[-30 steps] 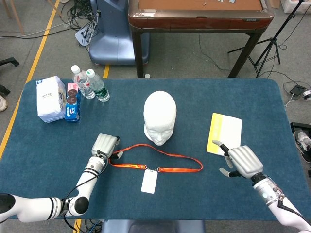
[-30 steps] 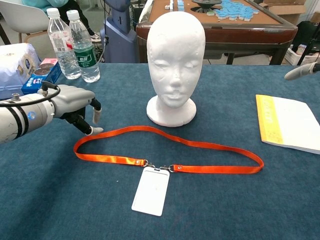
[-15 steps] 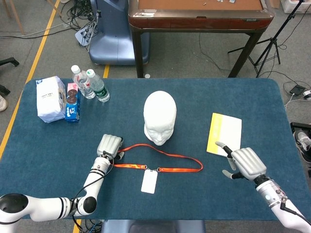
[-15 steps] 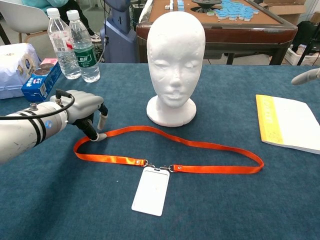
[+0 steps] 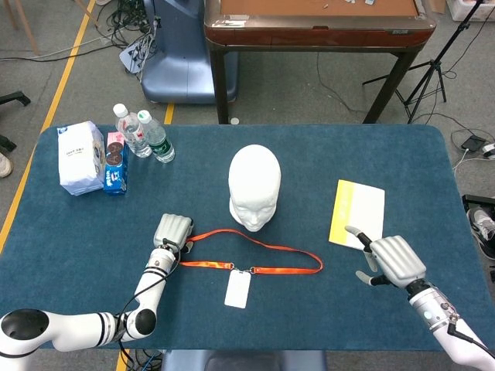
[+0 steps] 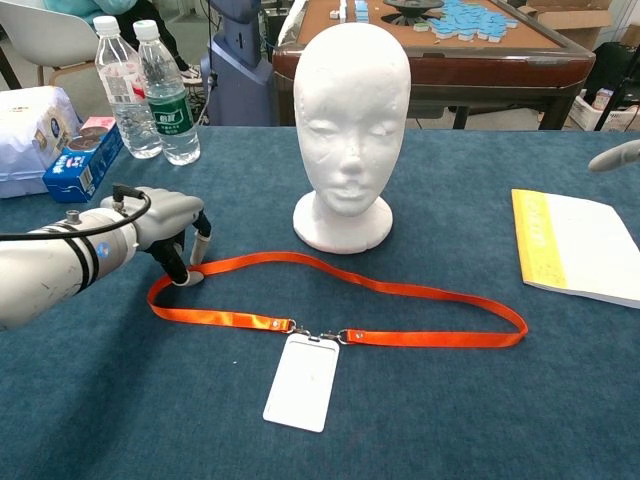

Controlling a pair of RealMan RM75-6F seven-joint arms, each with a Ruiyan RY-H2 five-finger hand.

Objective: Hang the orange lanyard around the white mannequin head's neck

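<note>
- Centrally, the white mannequin head (image 6: 351, 120) stands upright on the blue table (image 5: 77, 224), its face turned toward the robot.
- Just in front of the mannequin head's base, the orange lanyard (image 6: 400, 290) lies flat in a long closed loop, none of it around the neck.
- A white badge holder (image 6: 301, 381) is clipped to the near side of the lanyard loop and lies nearer the robot than the mannequin head.
- Left of the mannequin head's base, the left hand (image 6: 165, 225) is at the loop's left end, fingers curled downward with the fingertips (image 6: 190, 275) touching the strap; whether it actually grasps the strap cannot be told.
- Well to the right of the mannequin head, the right hand (image 5: 394, 259) hovers with fingers apart, holding nothing, just in front of a yellow-and-white booklet (image 5: 357, 210).
- Far left of the mannequin head sit two water bottles (image 6: 150, 90), a blue snack box (image 6: 85, 162) and a white packet (image 5: 80, 157).
- Behind the mannequin head, beyond the table, stands a brown-topped table (image 5: 317, 23).
</note>
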